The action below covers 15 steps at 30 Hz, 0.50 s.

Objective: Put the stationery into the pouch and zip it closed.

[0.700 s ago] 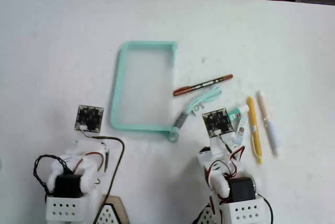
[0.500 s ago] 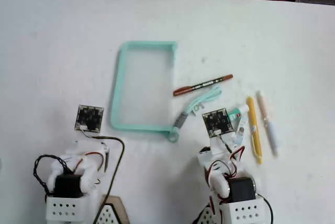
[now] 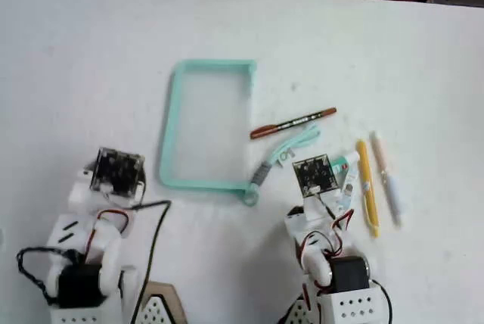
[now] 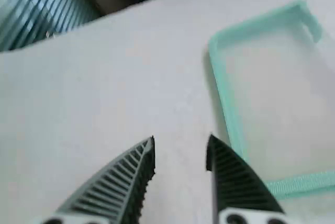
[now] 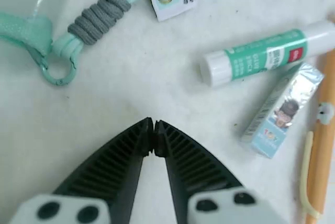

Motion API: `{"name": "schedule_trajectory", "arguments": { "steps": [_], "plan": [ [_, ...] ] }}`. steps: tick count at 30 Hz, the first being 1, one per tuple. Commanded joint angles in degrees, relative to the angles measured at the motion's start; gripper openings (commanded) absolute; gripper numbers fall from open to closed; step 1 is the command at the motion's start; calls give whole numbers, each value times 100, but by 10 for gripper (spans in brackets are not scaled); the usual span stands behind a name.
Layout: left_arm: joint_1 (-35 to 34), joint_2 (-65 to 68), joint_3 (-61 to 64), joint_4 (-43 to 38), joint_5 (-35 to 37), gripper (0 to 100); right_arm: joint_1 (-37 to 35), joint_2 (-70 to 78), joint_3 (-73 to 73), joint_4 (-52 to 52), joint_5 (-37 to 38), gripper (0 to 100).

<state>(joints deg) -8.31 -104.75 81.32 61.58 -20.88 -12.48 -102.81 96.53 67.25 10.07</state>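
Packing not begun. Left gripper [image 4: 179,153] spread near pouch [image 4: 225,77]; right gripper [image 5: 154,130] pressed together, must open for glue stick [image 5: 256,56].

Pouch [image 3: 168,131] lay central on table [image 3: 76,51]; strap [image 3: 293,144], one pen [image 3: 293,123] just right of it; glue stick [image 3: 345,163], second pen [image 3: 367,188] farther right.

Mint-edged clear pouch [image 3: 215,64], red-brown pen [image 3: 293,123], yellow pen [image 3: 367,186], green/wht glue stick [image 5: 259,59], grey cord wrap [image 5: 97,17], wht table [image 3: 76,51]
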Motion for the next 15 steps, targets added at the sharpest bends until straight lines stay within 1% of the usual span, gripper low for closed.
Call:
{"name": "schedule_trajectory", "arguments": {
  "steps": [1,3,4,5,7,9,10,11,15],
  "plan": [
    [136,22,-132,-211,114,254,-13,-31,35,-734,44,25],
    [163,22,229,-527,290,247,-48,-31,-9,-1165,70,25],
    [163,22,422,-765,422,241,-48,-31,-62,-1385,229,25],
    [127,22,615,-1002,545,234,-31,-31,-141,-1525,545,25],
    [119,22,985,-1371,677,224,-4,-31,-316,-1684,1688,25],
    [110,22,1213,-1556,659,222,-22,-31,-440,-1719,2927,25],
    [75,22,1275,-1582,563,222,-48,-31,-501,-1719,3314,25],
    [40,22,1319,-1582,440,222,-119,-22,-589,-1701,3358,25],
    [48,22,1503,-1582,53,222,-444,40,-1310,-1165,2760,29]
  ]
}}
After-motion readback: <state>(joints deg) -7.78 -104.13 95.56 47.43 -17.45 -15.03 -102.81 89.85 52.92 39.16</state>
